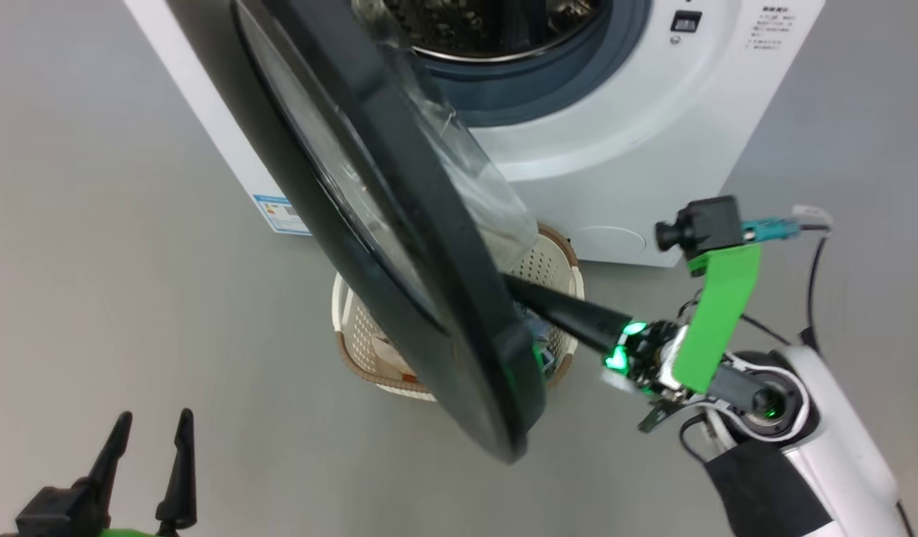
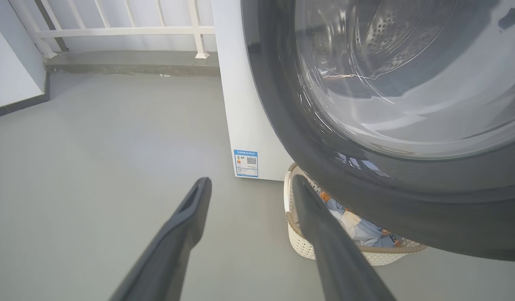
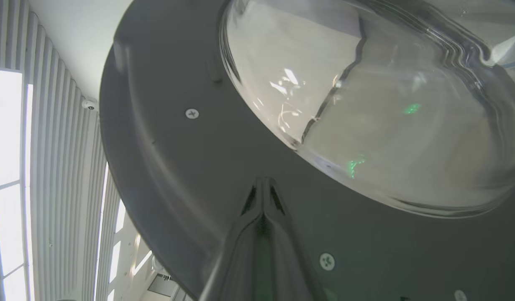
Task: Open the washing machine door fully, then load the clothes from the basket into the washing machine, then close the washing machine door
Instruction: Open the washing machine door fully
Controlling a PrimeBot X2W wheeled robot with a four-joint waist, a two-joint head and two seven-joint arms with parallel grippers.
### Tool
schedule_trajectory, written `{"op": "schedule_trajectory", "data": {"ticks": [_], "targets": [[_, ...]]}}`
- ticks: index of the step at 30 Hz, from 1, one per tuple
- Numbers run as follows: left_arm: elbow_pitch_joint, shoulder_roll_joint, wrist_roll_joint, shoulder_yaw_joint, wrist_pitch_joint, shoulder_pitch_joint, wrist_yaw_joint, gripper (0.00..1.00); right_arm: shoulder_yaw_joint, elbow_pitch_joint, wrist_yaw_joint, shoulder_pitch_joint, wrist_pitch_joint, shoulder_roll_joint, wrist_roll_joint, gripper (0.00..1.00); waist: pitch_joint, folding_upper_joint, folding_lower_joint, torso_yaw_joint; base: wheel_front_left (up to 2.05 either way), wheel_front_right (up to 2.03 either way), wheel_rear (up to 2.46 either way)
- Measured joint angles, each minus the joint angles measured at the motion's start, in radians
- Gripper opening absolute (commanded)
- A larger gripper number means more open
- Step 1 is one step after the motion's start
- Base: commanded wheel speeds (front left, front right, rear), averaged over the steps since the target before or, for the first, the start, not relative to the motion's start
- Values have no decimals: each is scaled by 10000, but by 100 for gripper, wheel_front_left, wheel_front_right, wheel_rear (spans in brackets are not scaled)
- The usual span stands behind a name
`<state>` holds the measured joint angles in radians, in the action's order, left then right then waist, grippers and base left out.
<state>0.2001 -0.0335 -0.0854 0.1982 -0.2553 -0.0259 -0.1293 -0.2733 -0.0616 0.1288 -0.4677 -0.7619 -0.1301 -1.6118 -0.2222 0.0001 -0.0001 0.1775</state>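
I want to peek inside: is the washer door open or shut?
Open. The door stands out over the basket, and the drum shows behind it.

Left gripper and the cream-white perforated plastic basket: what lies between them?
Bare grey floor, seen in the head view, separates the open left gripper from the basket.

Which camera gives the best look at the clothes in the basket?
The left wrist view: the blue clothes lie plainly visible in the basket, under the door. In the head view the door hides most of the basket, leaving scraps of cloth. The right wrist view faces the door's inner side.
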Motion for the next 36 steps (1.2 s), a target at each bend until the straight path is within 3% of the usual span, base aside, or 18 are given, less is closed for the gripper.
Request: {"op": "schedule_trajectory", "data": {"ticks": [16, 28, 36], "targets": [[-59, 0, -410, -464, 0, 293, 6, 100, -1202, -765, 0, 187, 765, 441, -65, 0, 860, 0, 0, 365, 0, 0, 0], [-33, -4, -462, -646, 0, 485, 17, 100, -2938, -1185, 0, 245, 2027, 456, -941, 0, 1535, 0, 0, 510, 0, 0, 0], [-33, -4, -546, -708, 0, 486, 104, 100, -3515, -1340, 0, 227, 2583, 468, -1310, 0, 1615, 0, 0, 415, 0, 0, 0]]}}
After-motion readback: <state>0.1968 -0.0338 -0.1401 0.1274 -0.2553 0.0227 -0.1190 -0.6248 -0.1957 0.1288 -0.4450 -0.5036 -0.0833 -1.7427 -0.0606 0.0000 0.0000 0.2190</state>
